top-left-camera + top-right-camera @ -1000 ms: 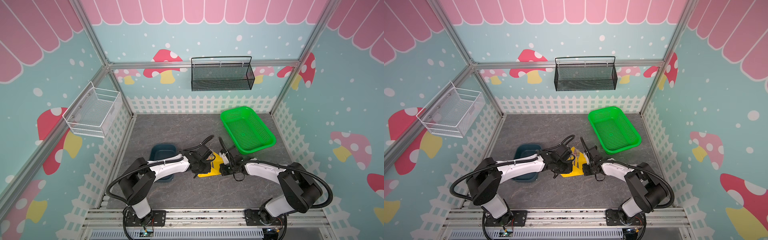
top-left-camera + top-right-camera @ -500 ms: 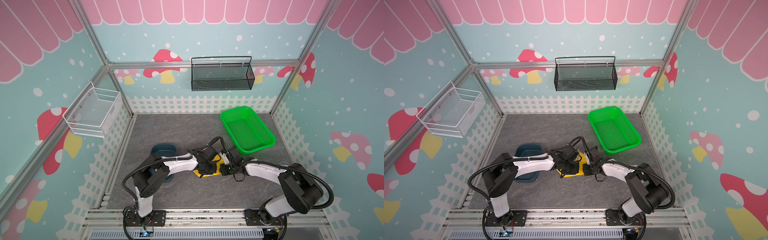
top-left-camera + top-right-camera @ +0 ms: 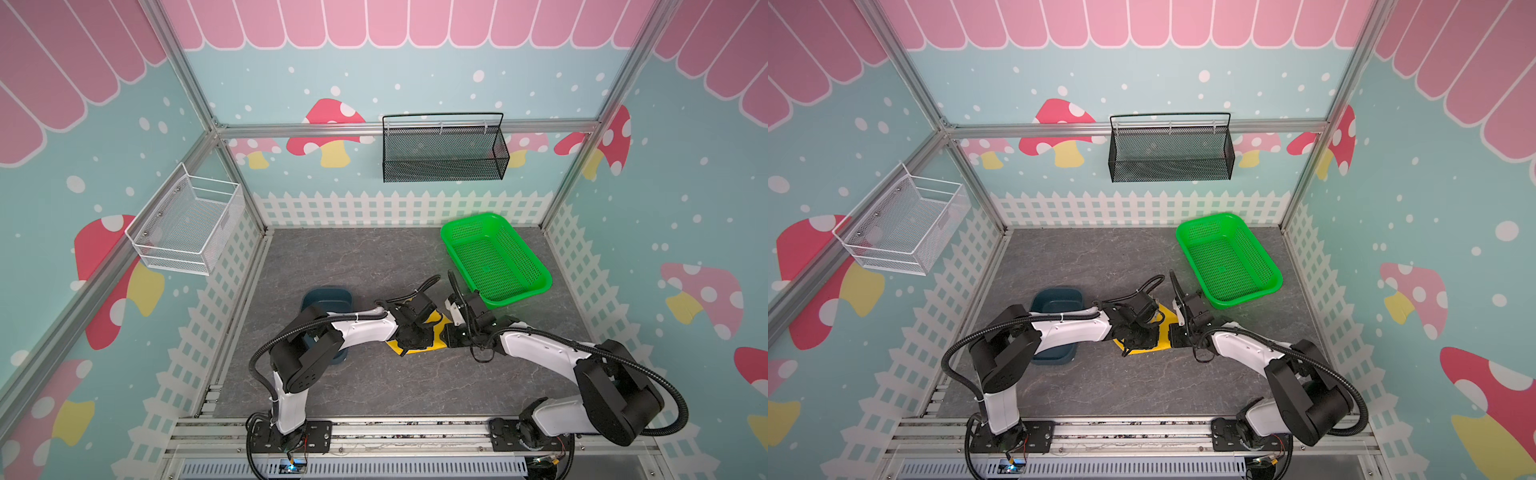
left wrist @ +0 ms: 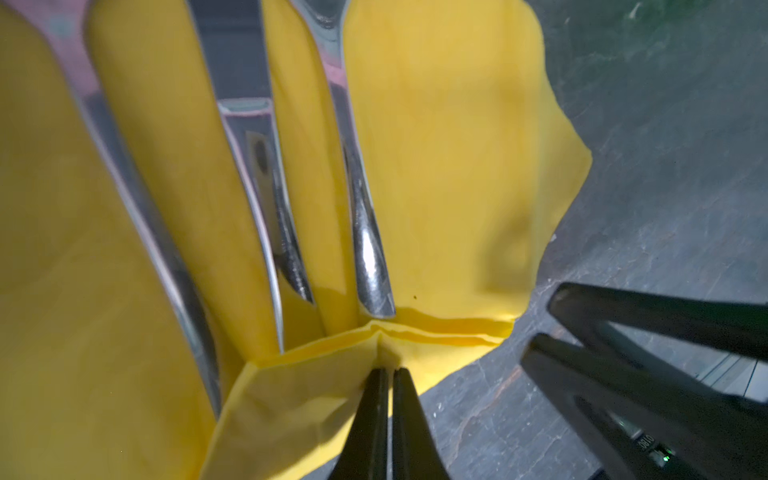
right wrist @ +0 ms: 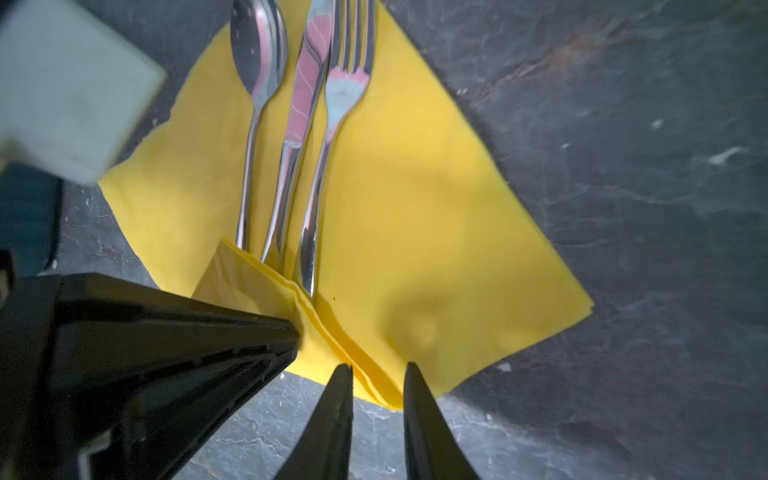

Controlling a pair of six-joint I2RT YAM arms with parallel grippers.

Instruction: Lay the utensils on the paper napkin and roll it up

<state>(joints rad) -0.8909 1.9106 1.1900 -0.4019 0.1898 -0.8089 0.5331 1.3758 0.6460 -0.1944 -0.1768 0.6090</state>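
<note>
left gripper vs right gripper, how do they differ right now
The left gripper is shut; the right gripper is open. The left gripper pinches the folded flap of the paper napkin; the right gripper only straddles its edge, gripping nothing. Both sit low at the handle end of the utensils.

Three utensils [image 5: 305,104], one napkin [image 5: 415,208], three baskets [image 3: 494,266], one tray [image 3: 328,291]
</note>
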